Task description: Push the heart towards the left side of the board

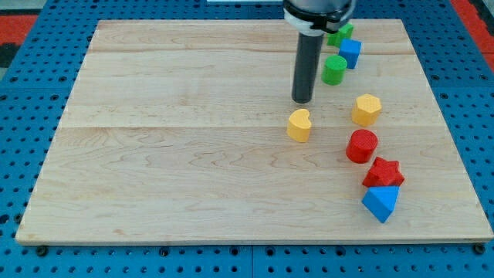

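— Where's your rod end?
— My tip [302,101] sits just above the yellow heart [299,125], apart from it; there's no gripper, so it grasps nothing.
— And around it?
— You'll see a yellow hexagon [367,110] and red cylinder [361,146] to the view's right, a green cylinder [334,69] above.

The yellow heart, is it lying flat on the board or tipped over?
Flat: the yellow heart shows its heart-shaped top face upward, resting on the board, just below my tip.
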